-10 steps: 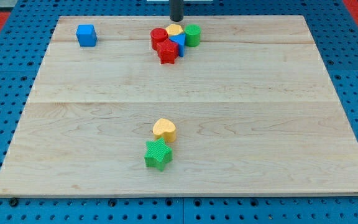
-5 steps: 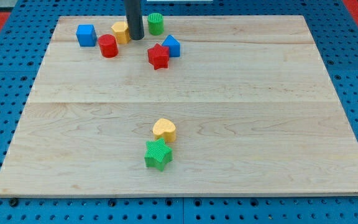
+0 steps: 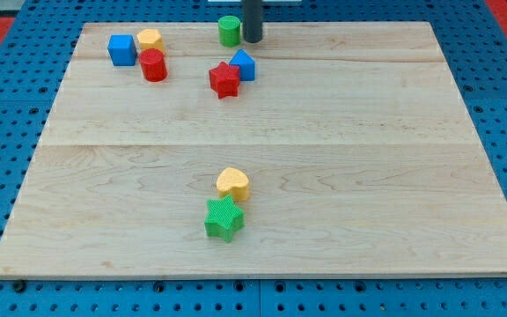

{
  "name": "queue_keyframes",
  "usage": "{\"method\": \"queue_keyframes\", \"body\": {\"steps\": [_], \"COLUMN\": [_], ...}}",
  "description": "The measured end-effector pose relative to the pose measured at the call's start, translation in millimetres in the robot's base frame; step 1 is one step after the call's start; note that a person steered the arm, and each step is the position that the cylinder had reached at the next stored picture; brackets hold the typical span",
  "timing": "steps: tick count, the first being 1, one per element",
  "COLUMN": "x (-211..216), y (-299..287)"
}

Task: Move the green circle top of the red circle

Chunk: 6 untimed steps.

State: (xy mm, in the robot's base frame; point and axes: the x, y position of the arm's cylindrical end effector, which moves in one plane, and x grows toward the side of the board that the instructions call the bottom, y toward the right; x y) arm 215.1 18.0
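Note:
The green circle (image 3: 229, 30) stands near the board's top edge, a little left of centre. The red circle (image 3: 154, 65) stands further to the view's left and slightly lower, just below a yellow block (image 3: 150, 40). My tip (image 3: 252, 40) is right beside the green circle, on its right side, touching or nearly touching it.
A blue cube (image 3: 121, 49) sits left of the yellow block. A red star (image 3: 224, 79) and a blue block (image 3: 244, 65) sit together below the green circle. A yellow heart (image 3: 232, 183) and a green star (image 3: 224, 218) sit low at centre. The wooden board (image 3: 368, 176) lies on a blue pegboard.
My tip moved from left of the green circle to its right side. The green circle shifted slightly right. The yellow block moved left, next to the blue cube.

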Motion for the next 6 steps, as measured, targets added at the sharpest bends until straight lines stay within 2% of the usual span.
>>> {"method": "queue_keyframes", "body": {"steps": [1, 3, 4, 5, 6], "x": [-15, 37, -3, -13, 7], "y": [-21, -136, -77, -135, -160]}}
